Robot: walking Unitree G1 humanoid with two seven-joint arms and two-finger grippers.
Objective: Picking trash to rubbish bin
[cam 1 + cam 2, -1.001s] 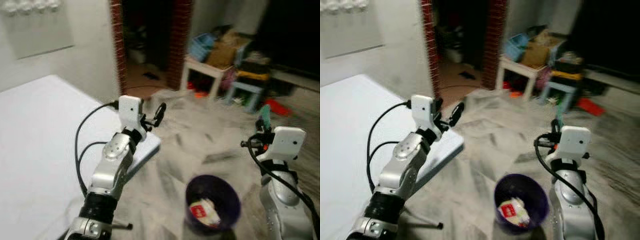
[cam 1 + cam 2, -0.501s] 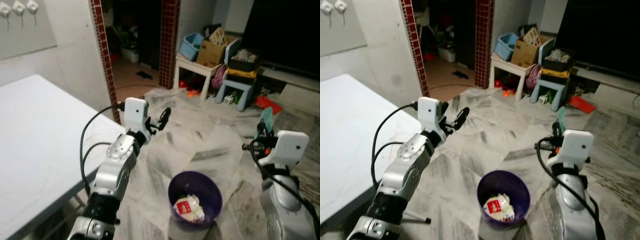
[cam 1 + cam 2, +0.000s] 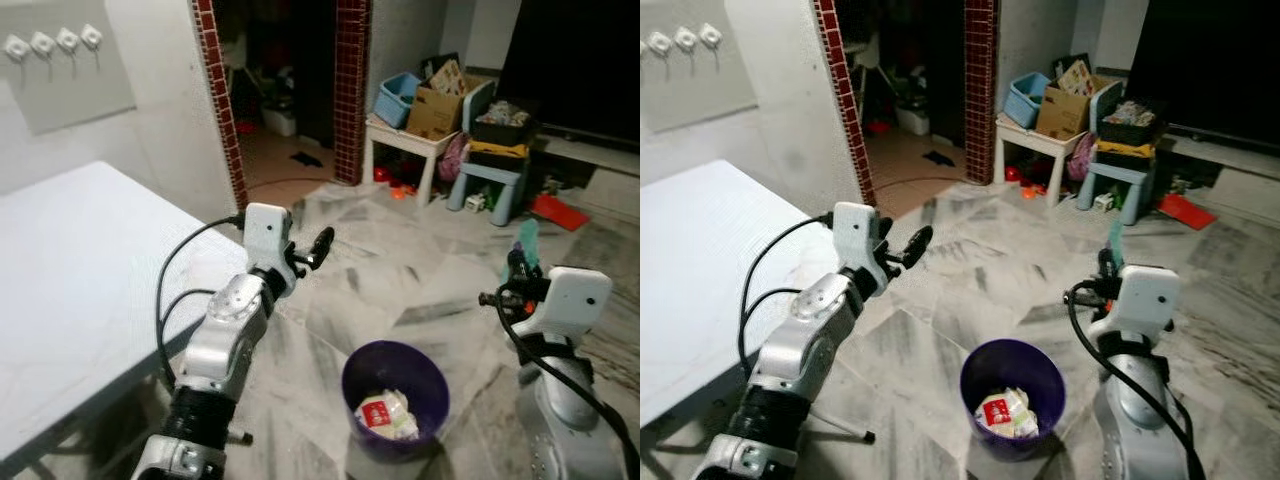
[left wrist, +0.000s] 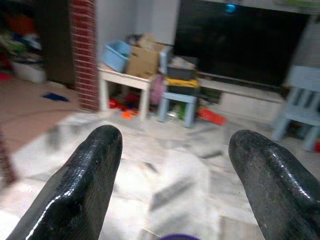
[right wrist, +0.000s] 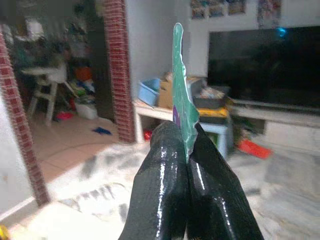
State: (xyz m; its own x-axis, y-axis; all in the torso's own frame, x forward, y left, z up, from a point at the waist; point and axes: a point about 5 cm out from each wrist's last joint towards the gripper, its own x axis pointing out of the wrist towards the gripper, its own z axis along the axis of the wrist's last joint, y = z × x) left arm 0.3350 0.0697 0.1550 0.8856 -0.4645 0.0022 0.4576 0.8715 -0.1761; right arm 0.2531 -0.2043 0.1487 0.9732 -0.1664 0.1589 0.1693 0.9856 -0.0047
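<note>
Glossy black claw fingers point(image 5: 165, 185), thin shiny green wrapper point(image 5: 183, 107), smooth purple plastic bin point(image 3: 394, 372), veined marble floor point(image 3: 420, 290).

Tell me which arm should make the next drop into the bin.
Right. The right gripper is shut on a thin green wrapper and hovers just to the right of the purple bin. The left gripper is open, holds nothing, and sits farther from the bin, near the white table.

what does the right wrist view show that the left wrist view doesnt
Right wrist view: the right gripper shut on a thin green wrapper standing up between its fingers, and a white chair past the doorway. Left wrist view: the left gripper open and empty, and the purple bin's rim. Both: the brick pillar, white side table and dark TV.
</note>
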